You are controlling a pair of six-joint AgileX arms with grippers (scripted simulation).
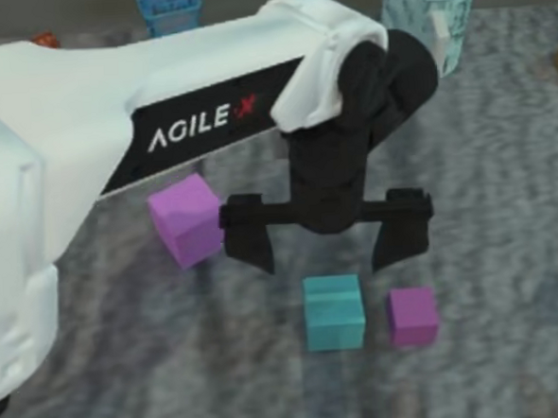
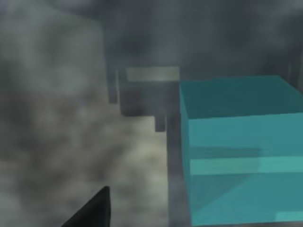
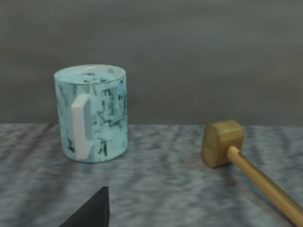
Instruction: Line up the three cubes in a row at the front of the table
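Note:
My left gripper (image 1: pixel 326 252) hangs open over the table (image 1: pixel 506 205), its two black fingers spread wide just behind the teal cube (image 1: pixel 334 312). The small magenta-purple cube (image 1: pixel 413 315) sits close beside the teal cube on its right, with a narrow gap between them. Farther back and to the left, the large light-purple cube (image 1: pixel 187 219) lies by the gripper's left finger (image 1: pixel 253 244). The left wrist view shows the teal cube (image 2: pixel 236 151) close up, apart from the one visible fingertip (image 2: pixel 97 210). My right gripper (image 3: pixel 135 213) is outside the top view, parked facing the back right, with nothing in it.
A pale blue mug (image 1: pixel 430 15) (image 3: pixel 92 113) stands at the back right. A wooden mallet (image 3: pixel 227 144) lies to its right. A blue mesh basket (image 1: pixel 167 7) and a small orange-red block (image 1: pixel 44 40) sit at the back left. My white left arm (image 1: pixel 113 124) covers the left side.

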